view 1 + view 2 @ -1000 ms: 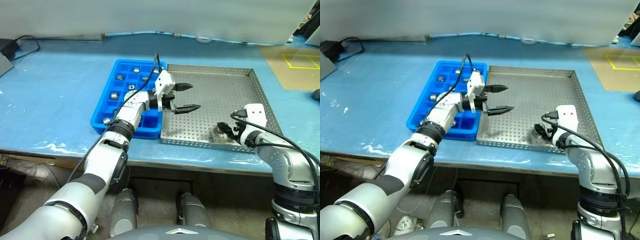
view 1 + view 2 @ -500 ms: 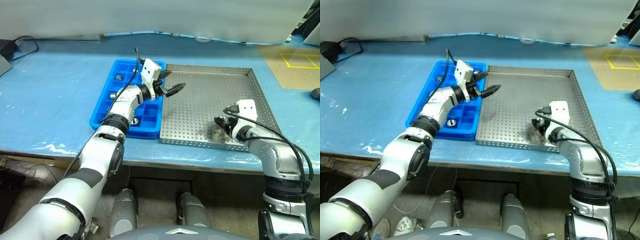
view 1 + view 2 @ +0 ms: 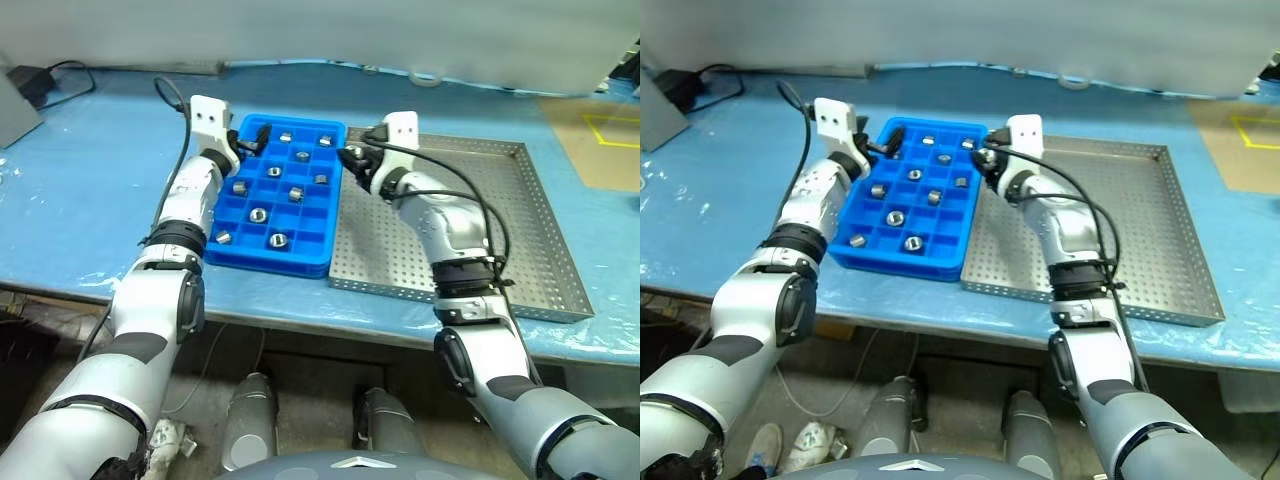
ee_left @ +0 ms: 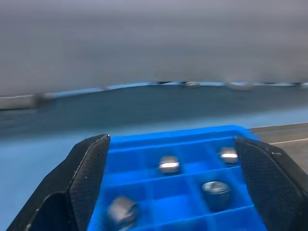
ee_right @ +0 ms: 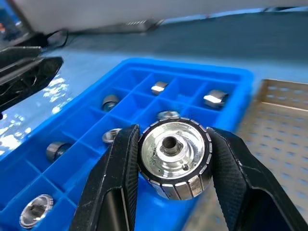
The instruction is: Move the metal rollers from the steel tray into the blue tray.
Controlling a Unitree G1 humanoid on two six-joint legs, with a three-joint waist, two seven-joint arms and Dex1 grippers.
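Note:
The blue tray (image 3: 318, 232) lies left of the steel tray (image 3: 500, 220) on the blue-covered table. Several metal rollers, such as one (image 3: 257, 214) near the middle, sit singly in its compartments. My right gripper (image 3: 350, 157) hovers over the blue tray's far right corner, shut on one metal roller (image 5: 174, 159) whose dark centre hole faces the wrist camera. My left gripper (image 3: 257, 134) is open above the blue tray's far left corner; its two fingers (image 4: 77, 187) stand wide apart with nothing between them.
A dark adapter with a black cable (image 3: 40, 78) lies at the table's far left corner. A small white ring (image 3: 425, 76) rests at the back. Yellow tape marks (image 3: 612, 130) show on a tan mat at the far right. The table's front edge runs just below both trays.
My right gripper has moved from the steel tray's front up to the blue tray's far right corner and now holds a roller. My left gripper swung left to the far left corner.

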